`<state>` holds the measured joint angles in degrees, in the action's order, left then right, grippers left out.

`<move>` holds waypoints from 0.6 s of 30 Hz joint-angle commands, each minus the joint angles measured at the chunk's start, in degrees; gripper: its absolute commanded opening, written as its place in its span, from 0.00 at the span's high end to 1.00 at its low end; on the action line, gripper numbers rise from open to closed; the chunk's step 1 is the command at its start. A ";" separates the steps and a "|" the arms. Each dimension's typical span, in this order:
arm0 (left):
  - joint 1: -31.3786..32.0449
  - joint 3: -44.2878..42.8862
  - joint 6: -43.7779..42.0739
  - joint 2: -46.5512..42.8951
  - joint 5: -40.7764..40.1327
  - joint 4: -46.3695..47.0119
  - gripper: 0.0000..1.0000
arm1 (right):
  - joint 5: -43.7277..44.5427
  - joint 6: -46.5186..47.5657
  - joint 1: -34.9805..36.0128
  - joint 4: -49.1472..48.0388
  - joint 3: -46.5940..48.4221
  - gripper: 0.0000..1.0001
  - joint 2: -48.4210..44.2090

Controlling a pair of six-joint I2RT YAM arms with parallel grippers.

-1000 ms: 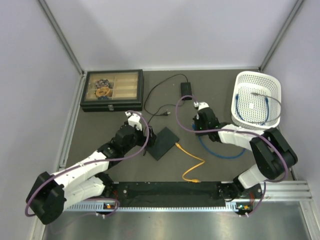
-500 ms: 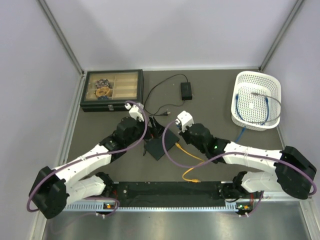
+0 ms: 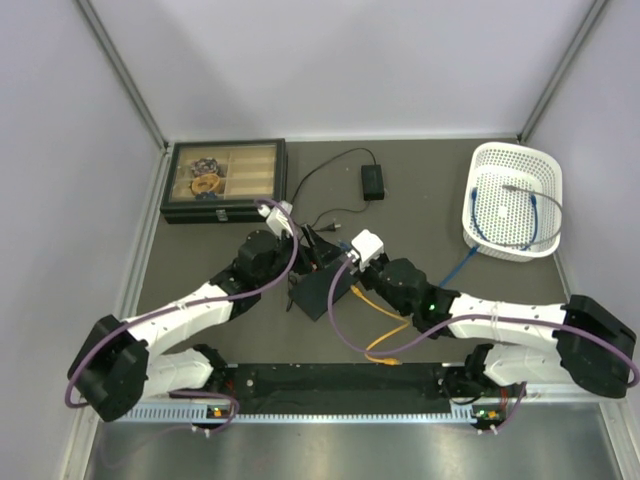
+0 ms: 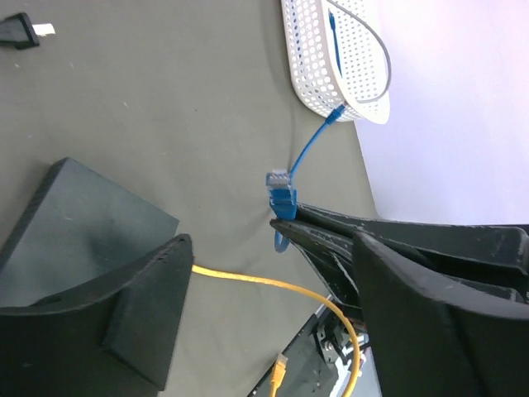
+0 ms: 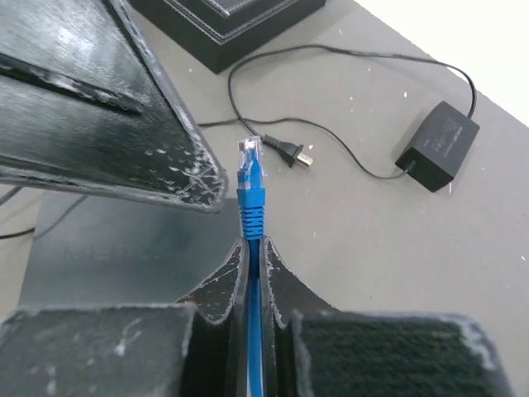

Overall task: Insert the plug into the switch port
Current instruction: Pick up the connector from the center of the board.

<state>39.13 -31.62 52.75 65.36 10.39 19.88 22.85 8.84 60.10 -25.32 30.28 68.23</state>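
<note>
Blue plug [image 5: 250, 178] sticks out of the pinched right jaws, near the grey switch box [image 5: 107, 248]; left jaws gape empty.

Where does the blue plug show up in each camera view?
Left wrist: the plug is at centre, poking out of the right fingers.
Right wrist: centre, pointing up, pinched between the fingers.
Top: just left of the right wrist; a small blue tip shows.
Shared landmark: the grey box, seen in all three views.
</note>
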 commanded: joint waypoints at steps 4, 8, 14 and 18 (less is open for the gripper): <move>0.06 0.85 2.88 1.96 1.91 9.29 0.27 | -0.53 -0.05 1.43 -5.44 -1.28 1.00 -1.43; 0.06 0.94 3.58 2.14 0.86 10.09 0.33 | -0.44 0.21 1.87 -5.97 -1.54 1.00 -1.25; 0.06 1.03 5.43 3.98 -0.28 12.28 0.39 | -0.17 0.91 2.75 -6.49 -1.37 1.00 -0.55; -0.02 0.33 5.61 5.56 -0.02 12.29 0.44 | 0.26 1.18 3.36 -6.76 -1.28 1.00 0.06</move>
<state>39.13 -31.24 57.36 69.69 10.85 27.94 22.72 9.17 62.00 -28.36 28.82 67.96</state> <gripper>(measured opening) 0.580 0.019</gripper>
